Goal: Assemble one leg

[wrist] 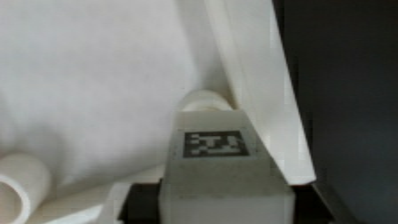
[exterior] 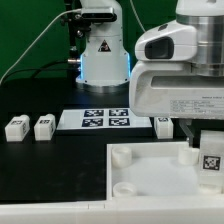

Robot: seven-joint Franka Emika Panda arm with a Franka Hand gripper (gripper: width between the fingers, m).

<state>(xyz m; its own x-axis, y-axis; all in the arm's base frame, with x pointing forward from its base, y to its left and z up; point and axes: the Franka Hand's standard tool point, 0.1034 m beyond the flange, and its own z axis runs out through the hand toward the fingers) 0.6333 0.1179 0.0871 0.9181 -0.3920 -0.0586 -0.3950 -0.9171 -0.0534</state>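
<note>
- The gripper (exterior: 207, 148) clamps the leg (exterior: 210, 163) (tag outward).
- Keep it upright, centred over the corner socket (wrist: 210, 100) of the tray (exterior: 140, 166), apparently just ahead.
- Lower slowly.

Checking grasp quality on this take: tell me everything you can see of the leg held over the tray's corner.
The leg is a small white block-shaped post, plastic by its look, with a black-and-white square tag on one face. It stands upright between the fingers, over the corner of the white tray piece on the exterior view's right, beside a round socket. Whether it touches the tray cannot be told.
</note>
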